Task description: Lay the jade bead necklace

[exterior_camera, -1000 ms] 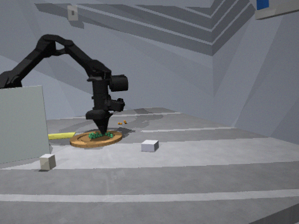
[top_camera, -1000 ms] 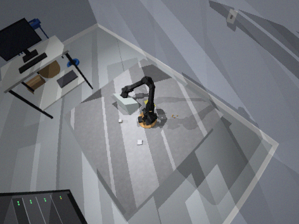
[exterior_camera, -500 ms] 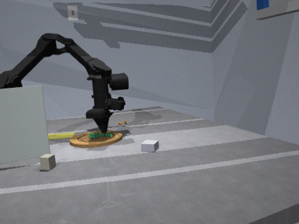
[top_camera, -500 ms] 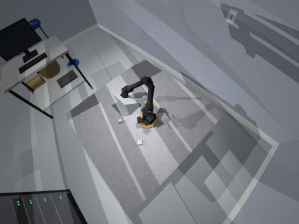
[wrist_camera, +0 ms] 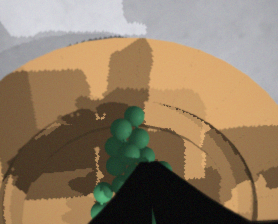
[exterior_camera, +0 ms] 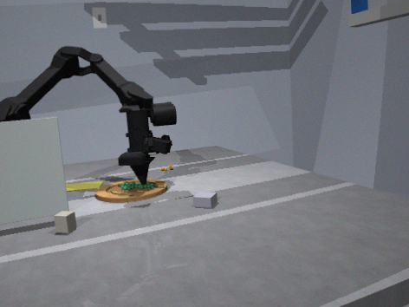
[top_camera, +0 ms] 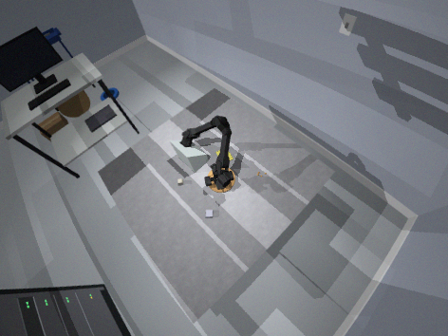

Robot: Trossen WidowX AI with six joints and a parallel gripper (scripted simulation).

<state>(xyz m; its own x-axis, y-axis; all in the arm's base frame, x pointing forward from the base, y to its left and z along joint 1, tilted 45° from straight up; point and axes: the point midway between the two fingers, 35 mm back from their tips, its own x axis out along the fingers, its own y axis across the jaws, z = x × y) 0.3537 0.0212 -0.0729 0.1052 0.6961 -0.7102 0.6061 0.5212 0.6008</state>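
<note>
The round wooden bead board (top_camera: 232, 181) (exterior_camera: 104, 195) (wrist_camera: 195, 65) lies flat on the floor, with curved groove lines on its face. The jade bead necklace (exterior_camera: 128, 186) (wrist_camera: 121, 130) lies bunched in a narrow heap across the middle of the board, not spread around the groove. My gripper (exterior_camera: 144, 183) (wrist_camera: 148, 170) points down into the heap, its fingertips together. It is shut, and I see no bead clearly held between the tips. Beads show ahead and to the left of the fingers in the wrist view; the fingers hide the rest of the heap.
A pale panel (top_camera: 189, 154) (exterior_camera: 30, 170) stands near the arm. A yellow piece (exterior_camera: 83, 186) lies behind the board. A cream cube (top_camera: 179, 181) (exterior_camera: 64, 223), a lilac block (top_camera: 209, 214) (exterior_camera: 204, 200) and small orange pieces (exterior_camera: 165, 168) lie around the board.
</note>
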